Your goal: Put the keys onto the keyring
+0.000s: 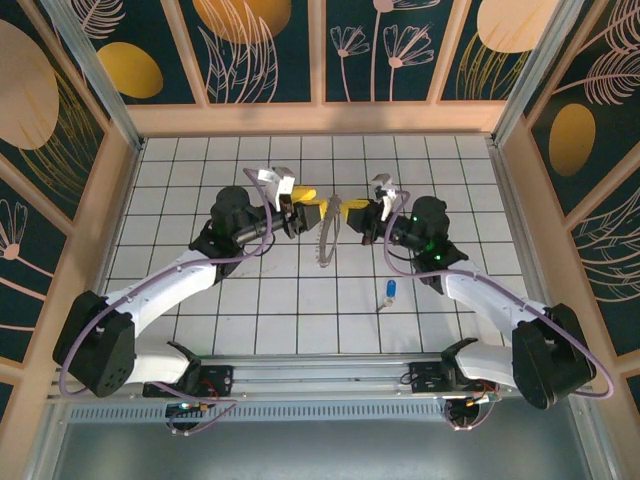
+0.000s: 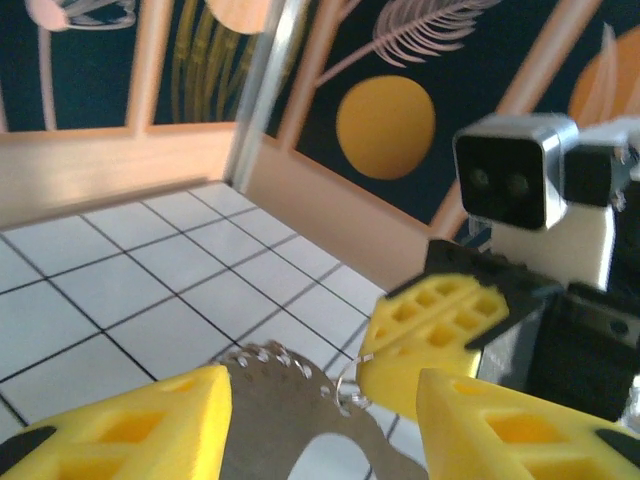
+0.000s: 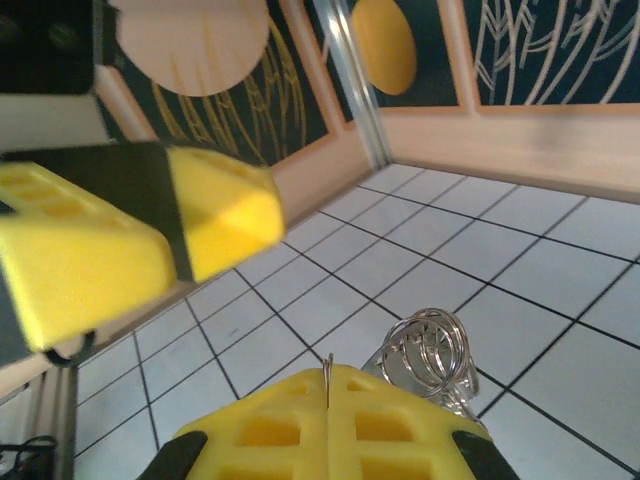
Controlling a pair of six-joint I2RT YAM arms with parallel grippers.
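Your right fingers [image 3: 260,432] are clenching the keyring [image 1: 325,238]. Your left fingers [image 2: 130,420] are open just short of it. The blue key [image 1: 390,291] is lying apart on the desk [image 1: 300,320], so threading is remaining.

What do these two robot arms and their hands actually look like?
The left arm and right arm have white shells between chunky black joints, with a thin purple cable looping alongside. The left hand and right hand end in blocky bright yellow fingers with a grid of recesses, on black mounts. A small green light glows on the right wrist.
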